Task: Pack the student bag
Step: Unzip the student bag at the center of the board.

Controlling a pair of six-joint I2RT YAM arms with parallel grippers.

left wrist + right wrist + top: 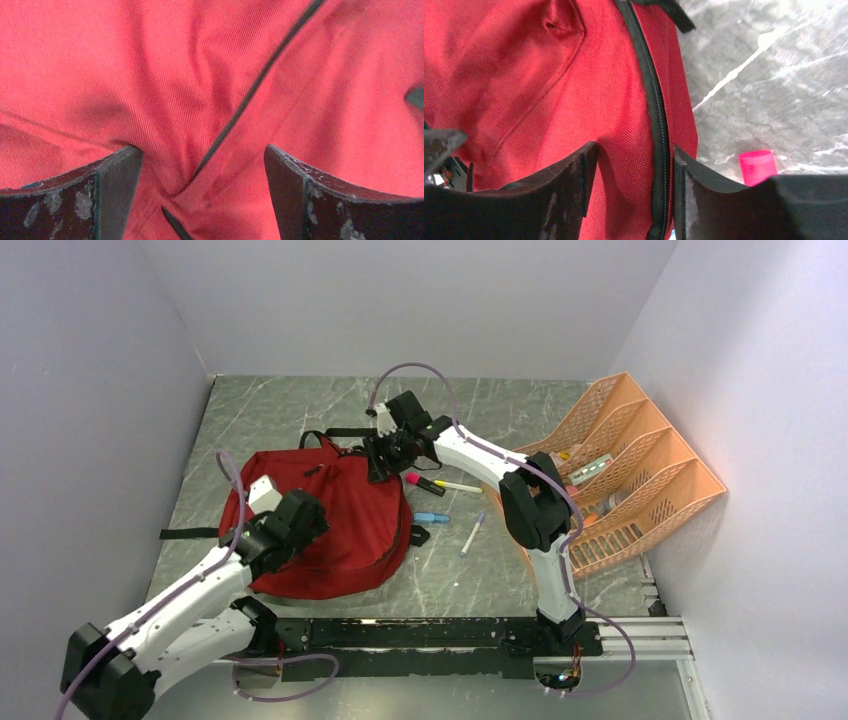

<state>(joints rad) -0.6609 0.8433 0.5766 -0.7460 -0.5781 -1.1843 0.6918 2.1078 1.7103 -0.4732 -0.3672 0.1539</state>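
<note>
The student bag (335, 535), dark red with black trim, lies flat on the table left of centre. My left gripper (296, 521) is down on the bag's middle. In the left wrist view its jaws stand wide open (202, 152) over creased red fabric (150, 75) and a thin black seam (250, 92), holding nothing. My right gripper (385, 453) is at the bag's far top edge. In the right wrist view its fingers (634, 147) stand apart, straddling a ridge of red fabric and the black zipper (655, 115). The right finger touches the zipper edge.
A pink highlighter (424, 482) (756, 165), a white and yellow pen (458, 486), a blue marker (432, 518) and a purple pen (473, 535) lie right of the bag. An orange desk organiser (640, 455) holding several items stands at the right wall. A black strap (190, 533) trails left.
</note>
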